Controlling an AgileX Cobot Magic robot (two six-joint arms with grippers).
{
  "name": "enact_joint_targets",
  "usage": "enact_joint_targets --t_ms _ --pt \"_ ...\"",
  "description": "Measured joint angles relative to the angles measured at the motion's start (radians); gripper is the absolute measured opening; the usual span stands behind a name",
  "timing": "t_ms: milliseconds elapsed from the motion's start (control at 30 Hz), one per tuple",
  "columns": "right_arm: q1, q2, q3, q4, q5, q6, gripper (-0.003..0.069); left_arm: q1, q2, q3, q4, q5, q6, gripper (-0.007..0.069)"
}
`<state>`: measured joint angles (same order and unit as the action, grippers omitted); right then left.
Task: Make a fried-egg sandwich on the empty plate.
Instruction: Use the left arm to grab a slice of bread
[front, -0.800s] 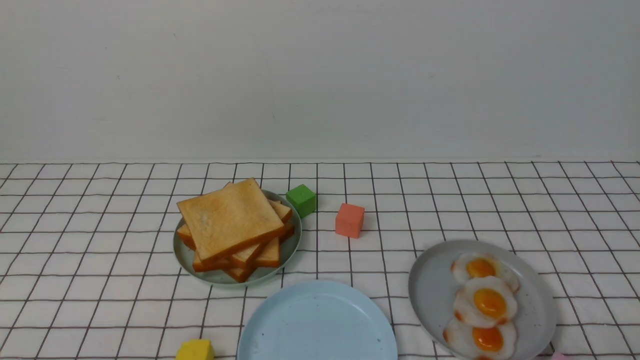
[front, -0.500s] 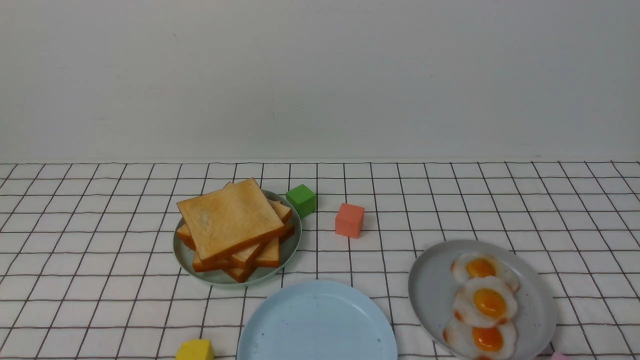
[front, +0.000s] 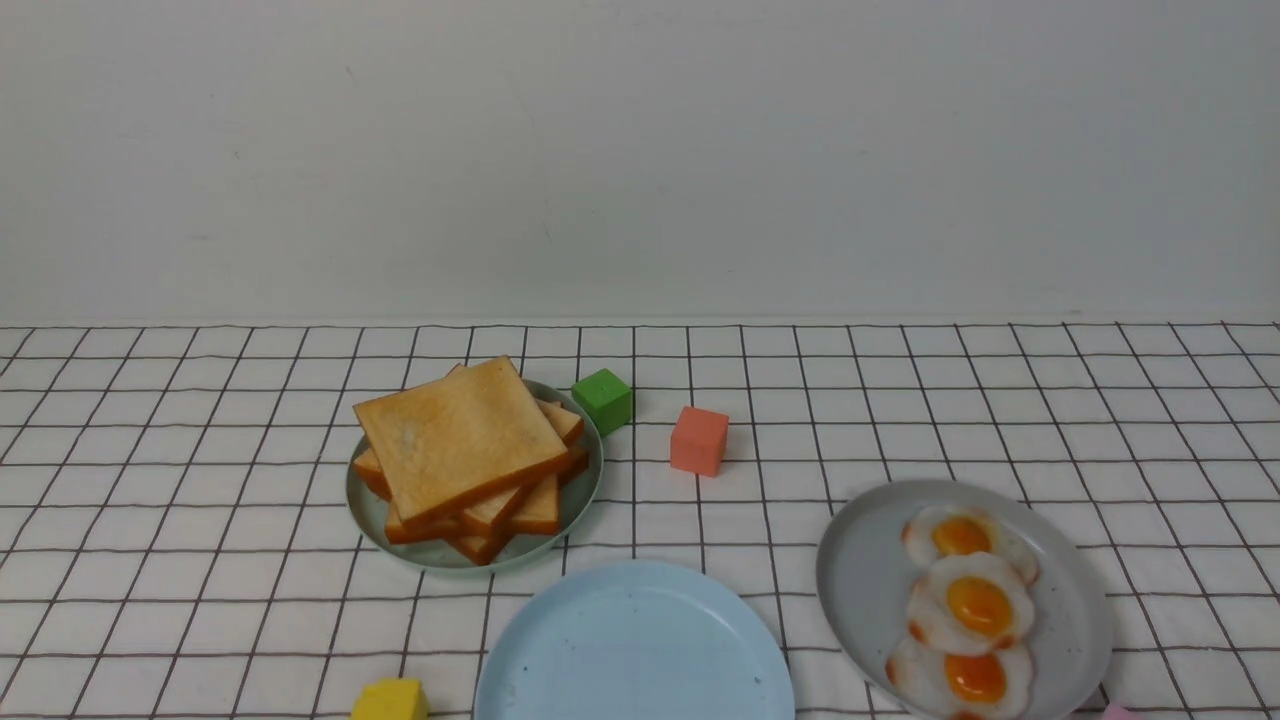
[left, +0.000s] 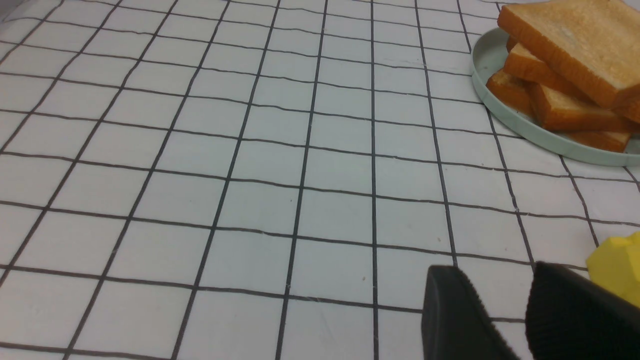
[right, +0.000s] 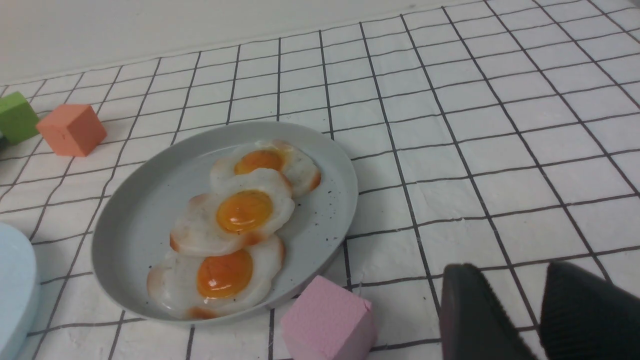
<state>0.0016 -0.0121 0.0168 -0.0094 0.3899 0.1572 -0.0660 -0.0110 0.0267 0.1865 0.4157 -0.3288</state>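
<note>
The empty plate (front: 636, 640), pale blue, lies at the table's near middle with nothing on it; its edge shows in the right wrist view (right: 12, 285). No fried-egg sandwich is in view. A stack of toast slices (front: 465, 450) (left: 575, 55) rests on a pale green plate (front: 365, 505). Three fried eggs (front: 975, 605) (right: 240, 215) overlap on a grey speckled plate (front: 860, 580). My left gripper (left: 495, 272) is open over bare cloth, well short of the toast. My right gripper (right: 510, 270) is open beside the grey plate (right: 135, 210). Neither arm shows in the front view.
A green cube (front: 603, 400) and an orange cube (front: 699, 440) stand behind the plates. A yellow cube (front: 390, 700) (left: 617, 267) sits close to my left fingers. A pink cube (right: 327, 322) touches the grey plate's near rim. A wall closes the table's far side.
</note>
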Motion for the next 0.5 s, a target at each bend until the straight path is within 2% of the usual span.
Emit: enact_joint_targets --t_ms 500 --pt "0.000 0.000 0.000 0.000 -0.009 0.000 0.0241 0.000 0.000 0.002 0.000 -0.046 0.000 0.0238"
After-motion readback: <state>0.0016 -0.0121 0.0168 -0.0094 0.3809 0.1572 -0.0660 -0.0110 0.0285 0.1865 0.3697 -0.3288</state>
